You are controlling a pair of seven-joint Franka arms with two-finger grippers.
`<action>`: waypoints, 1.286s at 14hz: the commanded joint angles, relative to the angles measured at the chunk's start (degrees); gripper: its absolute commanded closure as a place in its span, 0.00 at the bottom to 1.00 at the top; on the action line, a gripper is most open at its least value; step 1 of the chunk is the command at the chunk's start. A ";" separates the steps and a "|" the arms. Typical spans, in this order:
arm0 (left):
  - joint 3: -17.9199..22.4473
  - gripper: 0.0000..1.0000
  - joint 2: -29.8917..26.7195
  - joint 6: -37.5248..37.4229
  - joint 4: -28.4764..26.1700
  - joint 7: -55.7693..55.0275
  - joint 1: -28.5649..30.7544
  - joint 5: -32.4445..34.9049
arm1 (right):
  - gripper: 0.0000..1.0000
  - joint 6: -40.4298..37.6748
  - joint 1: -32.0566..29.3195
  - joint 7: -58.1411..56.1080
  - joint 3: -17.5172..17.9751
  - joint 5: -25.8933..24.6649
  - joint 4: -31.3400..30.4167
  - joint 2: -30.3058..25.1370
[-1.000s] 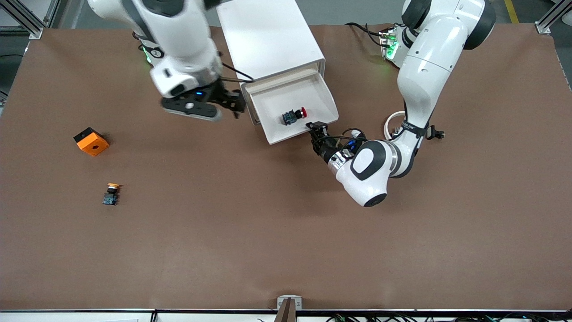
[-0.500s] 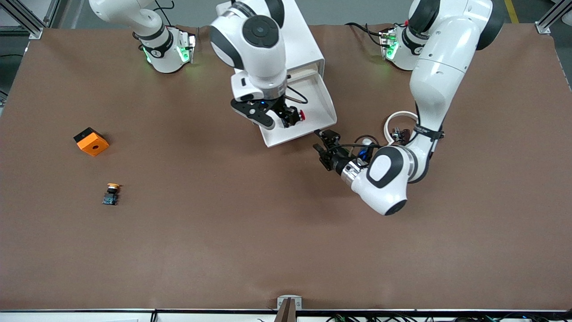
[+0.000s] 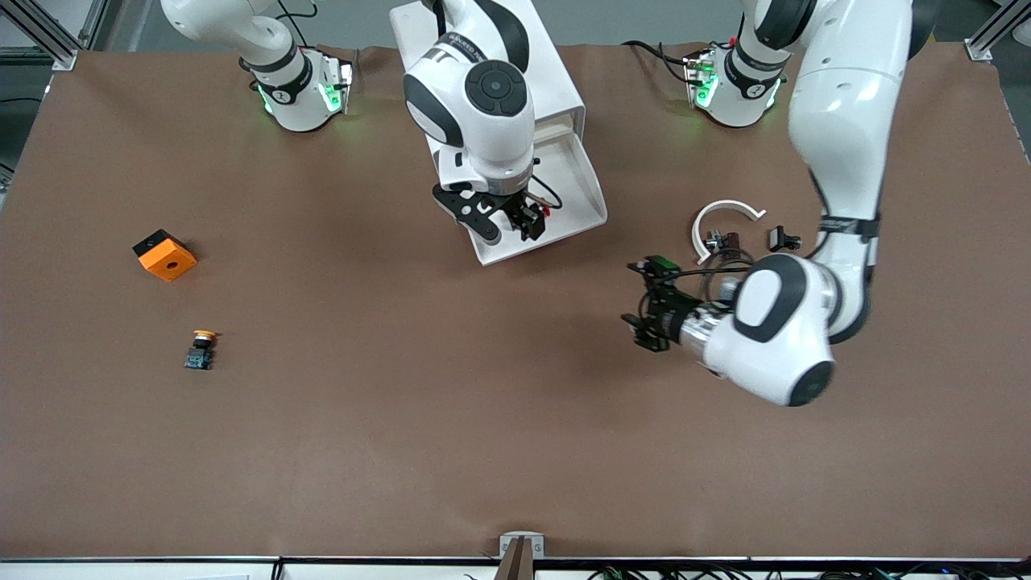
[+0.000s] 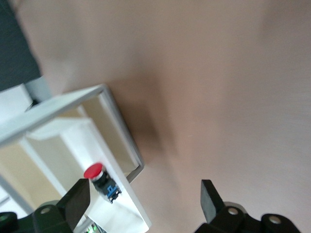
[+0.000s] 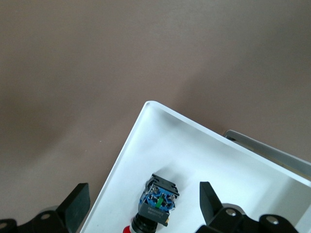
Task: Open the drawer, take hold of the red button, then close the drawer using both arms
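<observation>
Hovering spread over the button [image 5: 156,201] in the drawer [image 3: 576,173], the right pincer [image 3: 506,223]; left pincer [image 3: 651,304] gapes over bare table.

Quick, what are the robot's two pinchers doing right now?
Left gripper: open, empty, over bare table.
Right gripper: open over the drawer, above the red button, not holding it.

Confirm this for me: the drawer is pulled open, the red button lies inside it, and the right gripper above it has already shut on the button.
Not quite. The drawer is open and the red button lies in it, but the right gripper over it is open, fingers spread either side of the button without touching it. The right wrist view shows this.
</observation>
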 commanded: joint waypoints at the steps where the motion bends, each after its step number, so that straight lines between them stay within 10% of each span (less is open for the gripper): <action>1: 1.66 0.00 -1.99 0.28 -0.69 15.47 3.24 1.74 | 0.00 -1.00 0.56 3.33 -0.20 0.41 1.07 1.48; 13: 2.10 0.00 -17.11 -0.16 -2.01 50.75 3.96 19.93 | 0.00 -0.92 3.28 6.68 -0.20 0.41 0.46 4.55; 18: -3.08 0.00 -19.13 0.19 -2.89 55.78 4.31 27.31 | 0.31 -0.04 3.19 6.68 -0.20 0.59 1.07 6.22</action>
